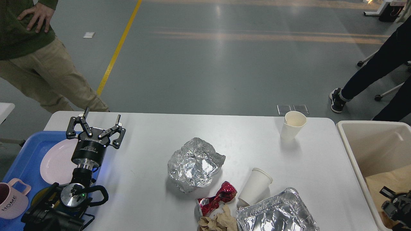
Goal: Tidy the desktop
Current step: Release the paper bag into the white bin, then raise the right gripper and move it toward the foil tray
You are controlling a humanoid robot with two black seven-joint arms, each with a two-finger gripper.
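White desktop point(154, 199) fills the lower middle of the head view, between a blue tray point(29, 150) on its left end and a beige bin point(362, 160) off its right end. On it: crumpled foil sheet point(195, 164) near center; crushed red can point(216, 198) just in front of it, touching a brown paper wad point(218, 221) at the near edge; white paper cup point(255, 186) tipped on its side beside the can; foil container point(275, 211) at the near right, against that cup. Second paper cup point(292, 125) stands tilted near the far right corner, well apart from the rest. Left gripper point(97, 123) hovers over the tray's right edge, fingers spread wide, nothing in them. Pink plate point(57, 162) and pink mug point(12, 199) sit in the tray. Right gripper point(393, 203) shows only as a dark bit over the bin, bottom right; cannot tell if wide or narrow. Brown paper point(385, 181) lies in the bin. Two people stand on the floor beyond.
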